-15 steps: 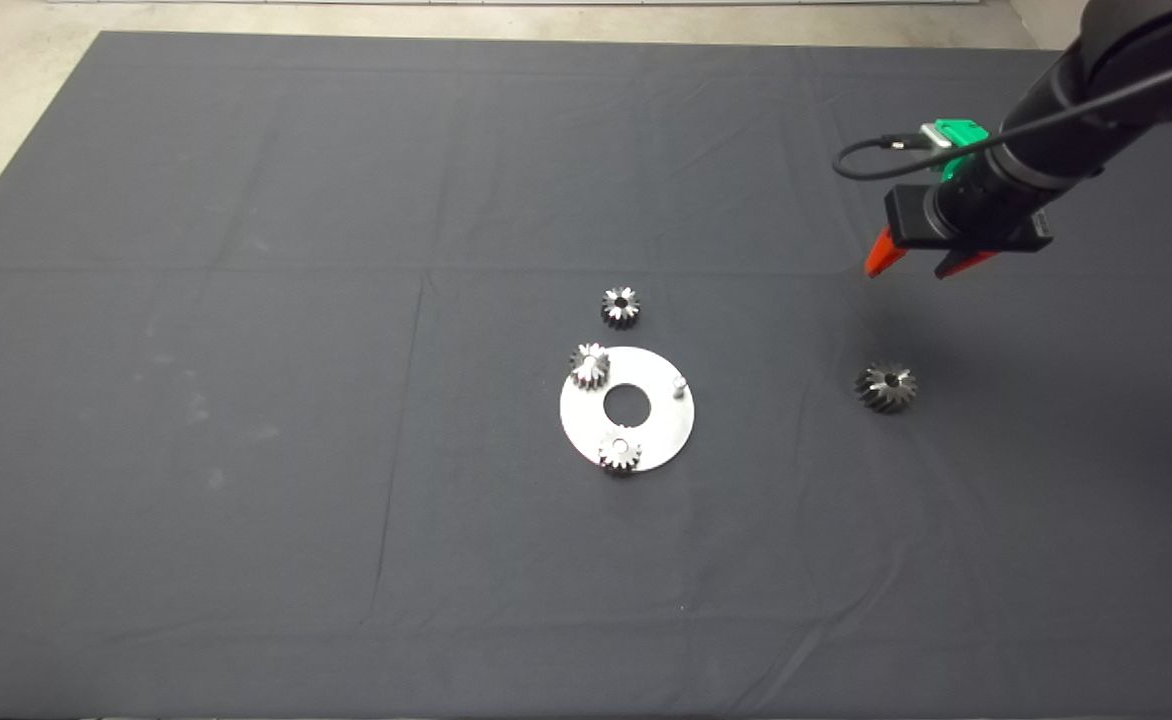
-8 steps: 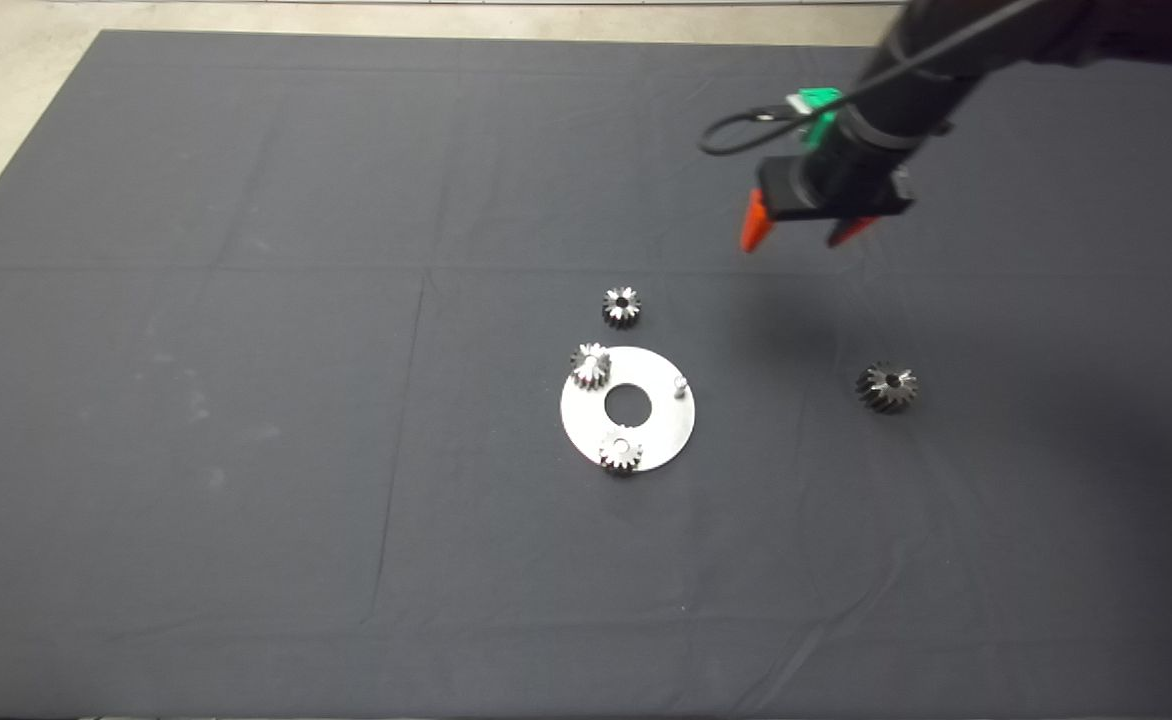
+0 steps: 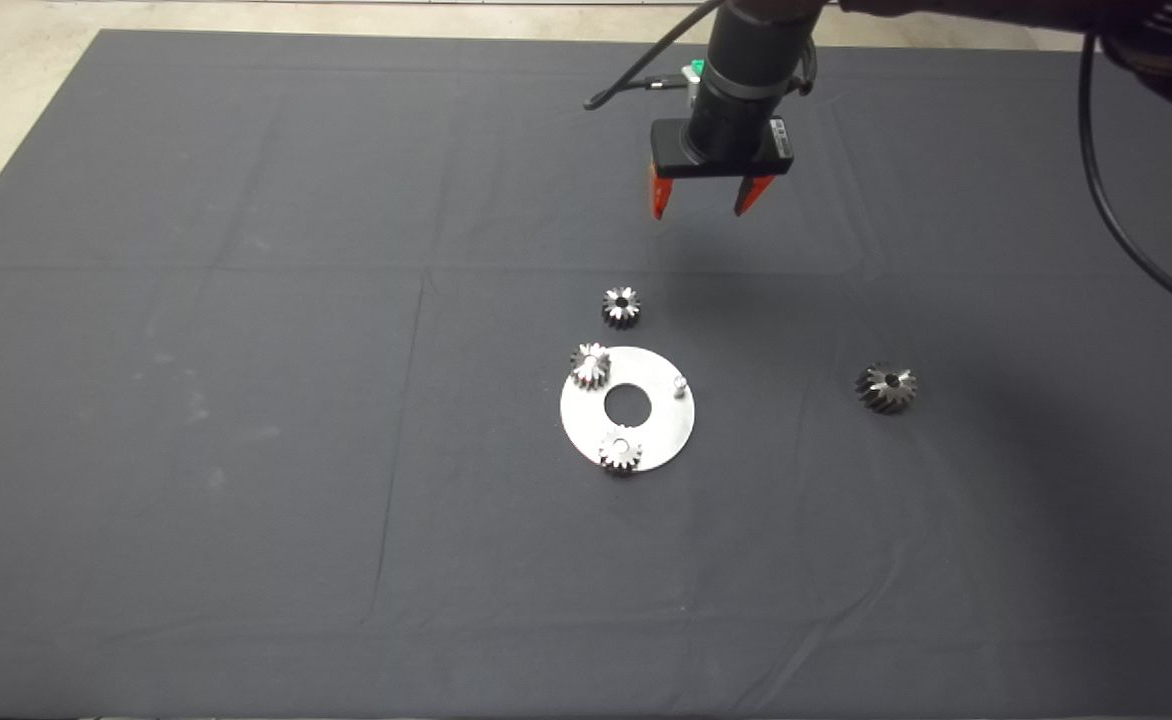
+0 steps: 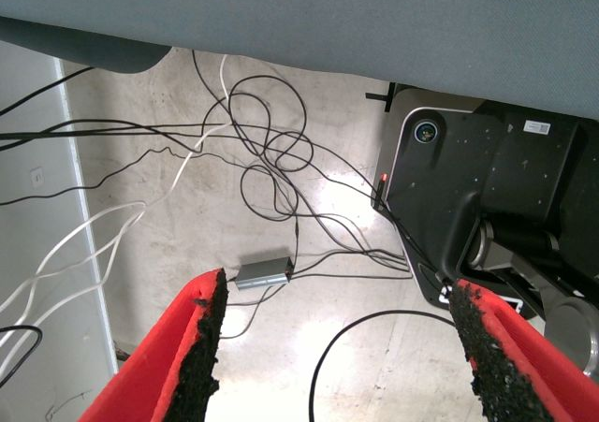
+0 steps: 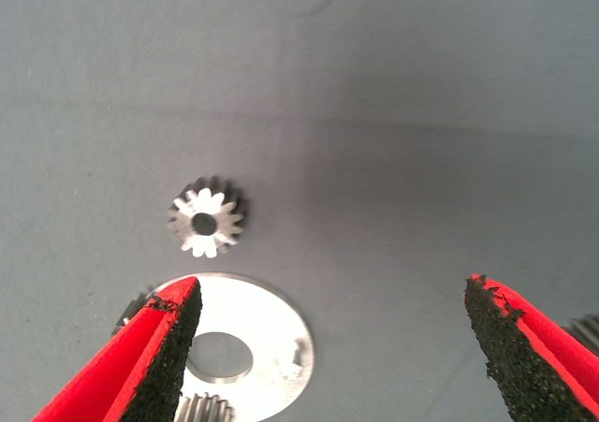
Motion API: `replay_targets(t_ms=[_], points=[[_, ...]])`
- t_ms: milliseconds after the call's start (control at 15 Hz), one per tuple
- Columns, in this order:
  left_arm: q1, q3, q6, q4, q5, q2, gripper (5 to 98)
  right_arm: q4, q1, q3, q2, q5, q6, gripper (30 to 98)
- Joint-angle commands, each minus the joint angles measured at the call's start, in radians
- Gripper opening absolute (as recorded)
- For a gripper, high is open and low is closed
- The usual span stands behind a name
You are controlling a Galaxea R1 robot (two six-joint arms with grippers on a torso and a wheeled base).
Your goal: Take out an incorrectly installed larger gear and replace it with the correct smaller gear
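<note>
Above mat's far side | right gripper (image 3: 705,198) | pointing down, jaws apart

Right tool (image 3: 701,198), fingers apart, hangs above mat (image 3: 246,300) beyond smaller gear (image 3: 621,306).

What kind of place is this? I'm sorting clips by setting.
Probably a robotics lab test bench. A dark mat carries only a steel disc and loose gears; the right gripper hovers open above them, and the left wrist view shows loose cables on bare concrete floor.
</note>
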Motion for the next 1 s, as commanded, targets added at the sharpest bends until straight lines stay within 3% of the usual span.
replay_targets(t_ms=[0,200,400,533,667,933], points=[[0.009,0.012,-0.007,0.008,0.005,-0.003,59.7,0.073,-0.054,-0.109,0.081,-0.106,-0.076,73.8],[0.009,0.013,-0.007,0.007,0.005,-0.003,59.7,0.079,-0.079,-0.109,0.094,-0.099,-0.079,78.9],[0.009,0.013,-0.010,0.006,0.004,-0.002,59.7,0.078,-0.116,-0.095,0.094,-0.097,-0.080,79.0],[0.011,0.012,-0.010,0.006,-0.023,-0.003,59.7,0.076,-0.119,-0.075,0.095,-0.095,-0.076,83.8],[0.033,0.012,-0.010,0.009,-0.027,-0.002,59.7,0.069,-0.119,-0.043,0.097,-0.090,-0.069,85.7],[0.037,0.012,-0.008,0.011,-0.027,0.001,59.7,-0.016,-0.119,0.017,0.097,-0.093,-0.035,87.9]])
